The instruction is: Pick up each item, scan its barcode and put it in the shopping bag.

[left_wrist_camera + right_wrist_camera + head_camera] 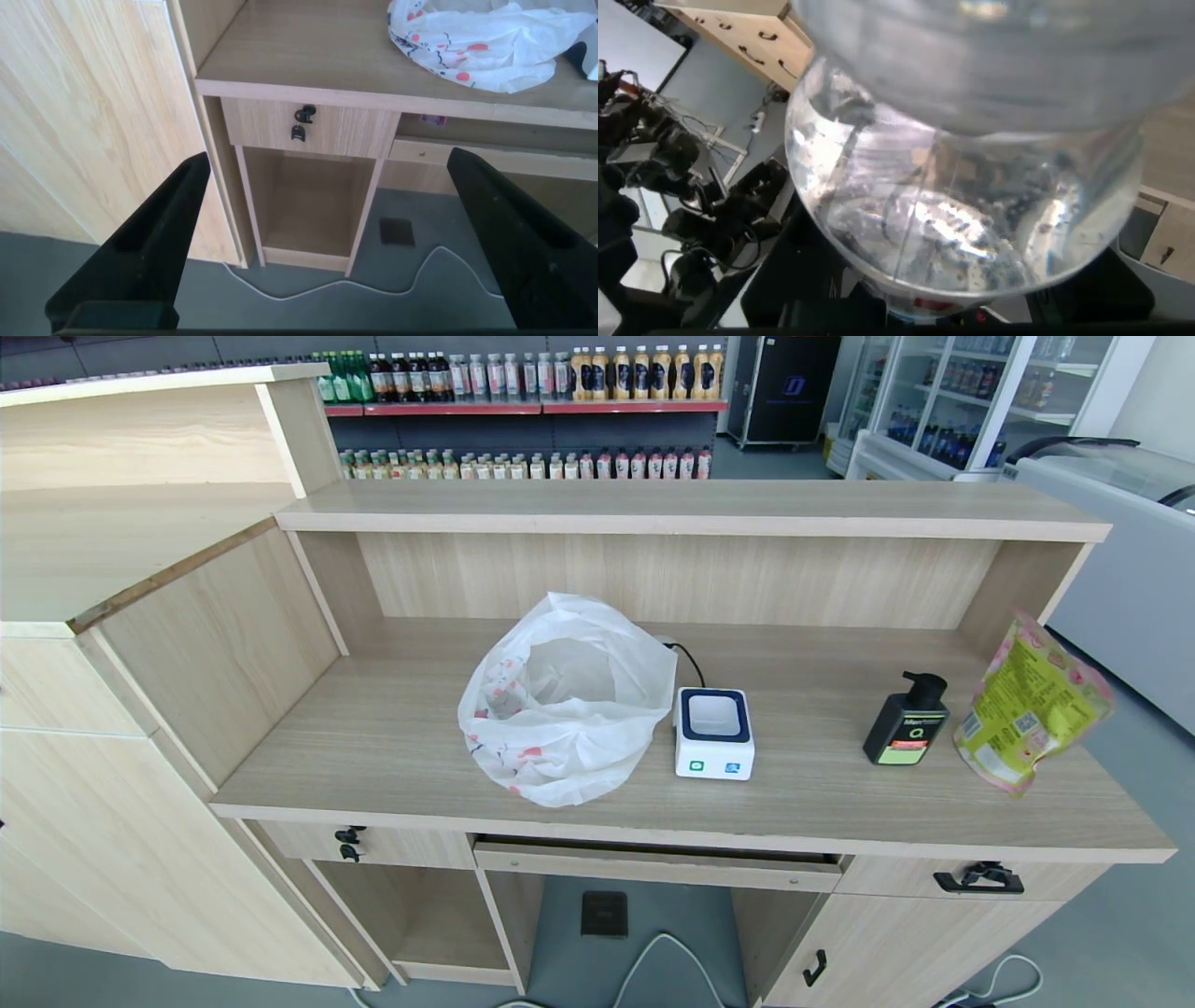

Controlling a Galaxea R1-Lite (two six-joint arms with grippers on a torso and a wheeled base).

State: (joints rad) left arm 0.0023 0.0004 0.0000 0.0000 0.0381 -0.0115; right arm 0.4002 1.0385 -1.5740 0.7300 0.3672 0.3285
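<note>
Right gripper [952, 313] is clamping a clear bottle [971, 168]; left gripper [327, 163] is hanging with fingers apart. Pump bottle [906, 723] and pouch [1032, 714] are waiting on counter [373, 747]; bag [560, 709] is looking empty.

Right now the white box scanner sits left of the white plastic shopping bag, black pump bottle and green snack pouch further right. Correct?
No. In the head view the white box scanner stands right of the white plastic shopping bag, not left. The black pump bottle and green snack pouch are further right, as stated.

L fingers [140, 252] matte blk, broad, flat, wedge-shaped, angled edges
</note>
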